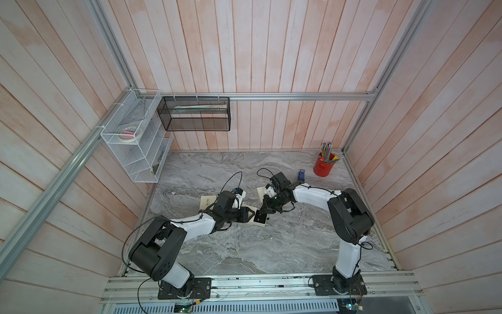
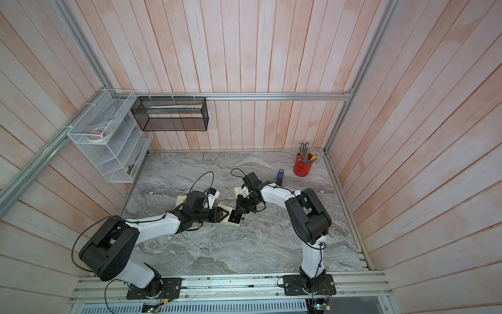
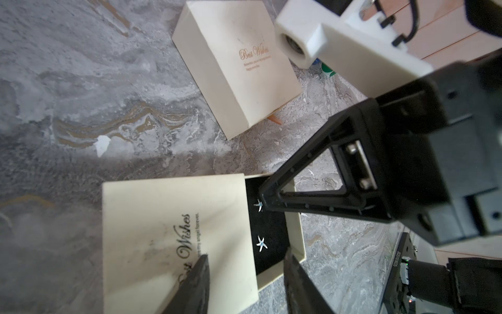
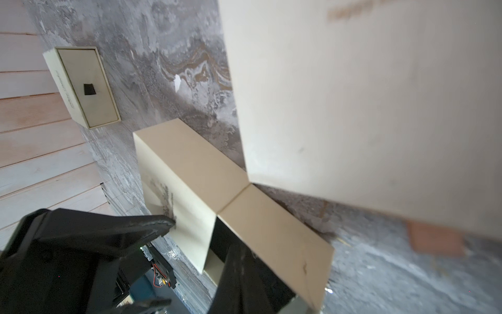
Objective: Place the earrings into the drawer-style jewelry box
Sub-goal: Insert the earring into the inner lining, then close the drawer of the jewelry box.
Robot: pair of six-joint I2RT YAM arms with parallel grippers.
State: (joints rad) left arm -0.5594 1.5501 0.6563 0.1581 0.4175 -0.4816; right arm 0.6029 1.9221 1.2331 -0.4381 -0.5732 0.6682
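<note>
Your left gripper (image 3: pixel 247 254) stands partly spread over the cream cardboard drawer-style jewelry box (image 3: pixel 176 217). One fingertip (image 3: pixel 199 269) rests on its sleeve (image 3: pixel 135 258), printed "Best Wishes" in black script with "my angel forever." beneath. Between the fingers the black-lined drawer (image 3: pixel 297 233) is slid out, and two small silver starfish-shaped earrings (image 3: pixel 261 243) lie on the lining. Your right gripper (image 3: pixel 264 197) is closed, its tip inside the drawer just beside the farther earring; you cannot tell whether it pinches it. Beyond that tip sits a second cream box (image 3: pixel 236 68), "Best Wishes" in gold.
</note>
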